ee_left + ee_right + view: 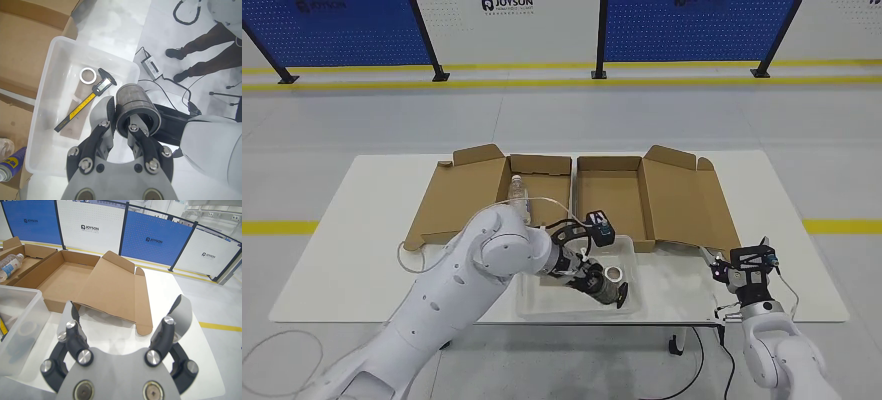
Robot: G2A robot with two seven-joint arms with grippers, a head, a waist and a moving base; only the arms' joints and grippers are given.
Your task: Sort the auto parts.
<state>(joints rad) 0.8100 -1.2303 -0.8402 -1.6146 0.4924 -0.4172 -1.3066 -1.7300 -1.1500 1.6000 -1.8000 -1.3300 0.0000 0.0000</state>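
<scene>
My left gripper [121,113] is shut on a grey metal cylinder [136,102], one finger inside its bore and the other against its outer wall. It hangs at the near right corner of the clear plastic bin [43,85]. From above, the left gripper [610,290] and cylinder sit over the bin [532,300]. Inside the bin lie a yellow and black digital caliper [85,102] and a silver ring [88,75]. My right gripper [124,311] is open with nothing in it, over the table's front right corner [745,262].
Two open cardboard boxes [492,195] [612,200] stand behind the bin. A plastic bottle [517,190] lies in the left box, and a blue spray can [9,164] is in that box too. The right box's flap [113,294] lies flat ahead of my right gripper.
</scene>
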